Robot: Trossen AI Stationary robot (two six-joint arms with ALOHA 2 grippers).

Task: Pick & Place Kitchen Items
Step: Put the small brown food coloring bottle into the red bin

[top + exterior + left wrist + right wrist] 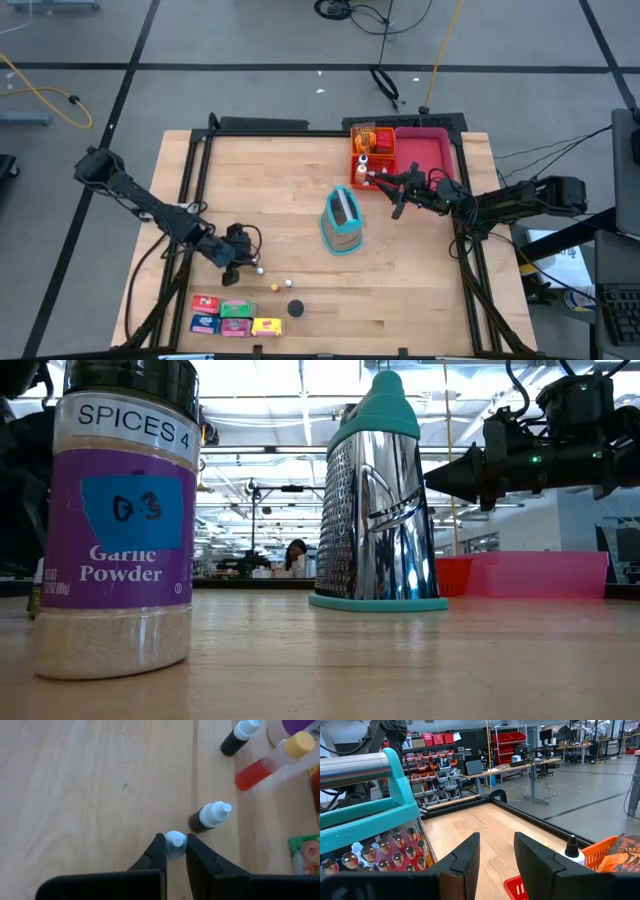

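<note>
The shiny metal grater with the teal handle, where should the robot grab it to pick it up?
Best by the teal handle on top of the upright shiny metal cheese grater. It stands on its teal base and narrows upward to a bar-like handle, so coming down from above and closing across that bar looks safest. The steel sides are wide, slanted and slippery. The right end effector hovers nearest, beside the pink rectangular tray.

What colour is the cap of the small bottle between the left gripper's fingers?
White; the left wrist view shows the cap best.
</note>
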